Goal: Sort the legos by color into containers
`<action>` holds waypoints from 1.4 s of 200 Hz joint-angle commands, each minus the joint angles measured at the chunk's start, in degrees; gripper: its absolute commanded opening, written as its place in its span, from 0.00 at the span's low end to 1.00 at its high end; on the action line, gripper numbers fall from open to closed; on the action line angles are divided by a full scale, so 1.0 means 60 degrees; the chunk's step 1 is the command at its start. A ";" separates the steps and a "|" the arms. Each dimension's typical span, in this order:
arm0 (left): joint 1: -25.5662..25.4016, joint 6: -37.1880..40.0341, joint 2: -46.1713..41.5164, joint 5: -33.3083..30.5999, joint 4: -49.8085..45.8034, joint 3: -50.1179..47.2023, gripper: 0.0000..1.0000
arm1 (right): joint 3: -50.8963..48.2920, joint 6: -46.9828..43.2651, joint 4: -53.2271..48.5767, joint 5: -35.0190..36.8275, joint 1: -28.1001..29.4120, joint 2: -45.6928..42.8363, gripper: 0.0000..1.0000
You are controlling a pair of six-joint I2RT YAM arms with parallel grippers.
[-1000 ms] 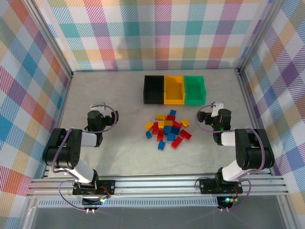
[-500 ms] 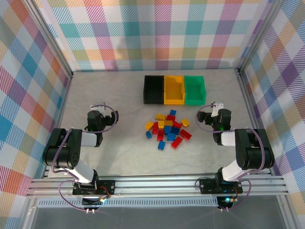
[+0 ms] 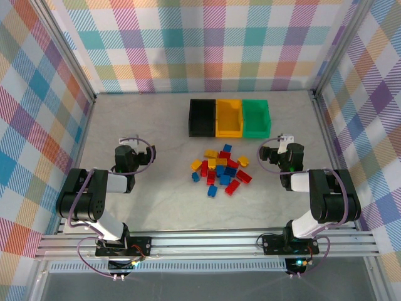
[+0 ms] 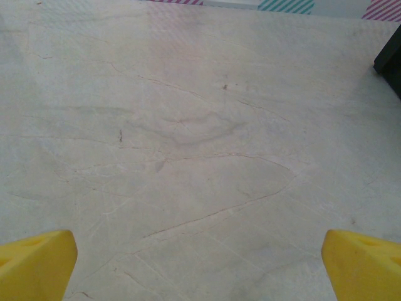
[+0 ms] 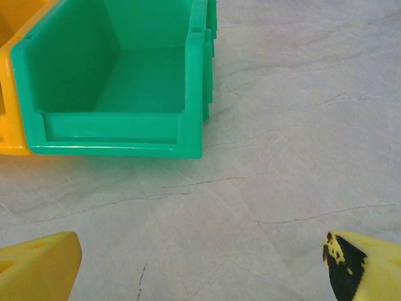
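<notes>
Right tool point(image 5: 199, 257) spread wide; bare table point(image 5: 301, 125) beside green bin point(image 5: 113, 128).

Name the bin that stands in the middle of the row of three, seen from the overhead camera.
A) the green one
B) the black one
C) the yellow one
C: in the top view the yellow bin sits between the black bin on its left and the green bin on its right, the three side by side.
</notes>
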 commanded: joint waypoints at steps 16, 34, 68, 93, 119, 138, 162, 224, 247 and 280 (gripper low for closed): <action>0.0021 0.0108 -0.0309 -0.0151 -0.0108 0.0029 1.00 | 0.0052 -0.0049 0.0473 -0.0031 0.0058 -0.0122 0.99; 0.0014 0.0058 -0.0958 -0.0348 -0.0815 0.0134 1.00 | 0.0078 0.0088 0.0162 0.0277 0.0048 -0.0523 0.99; -0.0051 -0.0375 -0.3070 -0.0961 -0.2820 0.0495 1.00 | 0.0614 0.0221 -0.2048 0.0614 0.0058 -0.2077 0.99; -0.0154 -0.1343 -0.4728 -0.1061 -0.5158 0.1691 1.00 | 0.1607 0.0774 -0.4767 0.0534 0.0066 -0.3963 0.99; -0.0343 -0.1656 -0.5949 -0.0331 -0.7493 0.3491 1.00 | 0.3405 0.1543 -0.8136 0.0708 0.0076 -0.5166 0.99; -0.0582 -0.1985 -0.6395 -0.0895 -0.8377 0.4383 1.00 | 0.3997 0.1999 -0.9188 0.0719 0.0167 -0.5723 0.99; -0.0731 -0.2546 -0.6492 -0.0501 -0.9000 0.5013 1.00 | 0.4480 0.2269 -1.0181 0.0566 0.0305 -0.6044 0.99; -0.1973 -0.3599 -0.5931 0.0330 -0.9580 0.4758 1.00 | 0.5186 0.2352 -1.2452 -0.0262 0.1526 -0.5089 0.99; -0.3148 -0.3658 -0.5386 -0.0558 -1.0146 0.4741 1.00 | 0.4860 0.2883 -1.3101 -0.0247 0.2199 -0.4577 0.99; -0.4651 -0.3947 -0.4366 -0.1313 -1.0488 0.4868 1.00 | 0.4382 0.3574 -1.3930 -0.0212 0.3104 -0.3623 0.94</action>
